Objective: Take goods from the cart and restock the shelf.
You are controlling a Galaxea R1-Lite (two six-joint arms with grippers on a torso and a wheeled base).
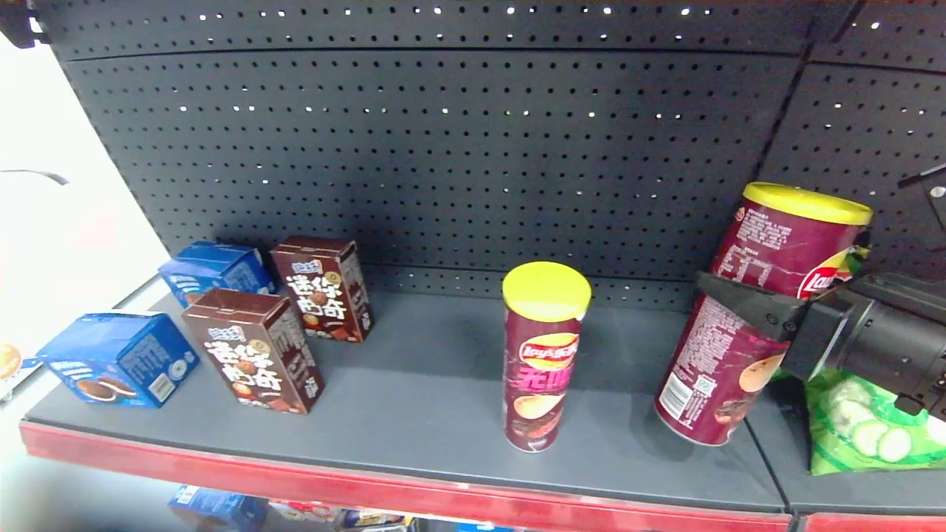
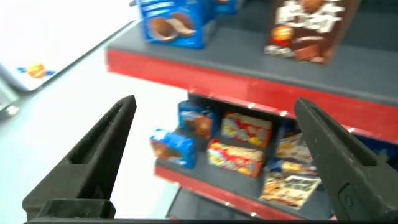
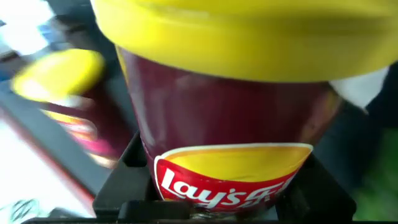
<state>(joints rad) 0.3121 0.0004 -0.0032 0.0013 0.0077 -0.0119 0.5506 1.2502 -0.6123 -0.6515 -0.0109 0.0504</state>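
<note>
Cans first: your right gripper (image 1: pixel 746 316) clamps the tilted chip can (image 1: pixel 785 238) near the shelf's (image 1: pixel 429 399) right front edge, beside an upright can (image 1: pixel 543 362); your left gripper (image 2: pixel 214 113) hangs wide open below that edge.

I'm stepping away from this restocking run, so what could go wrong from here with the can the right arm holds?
The held can is tilted in the right end effector. Released like that, it may topple, perhaps into the standing can. The green bag lies just below the end effector and might get dragged or squashed as the arm pulls back.
</note>
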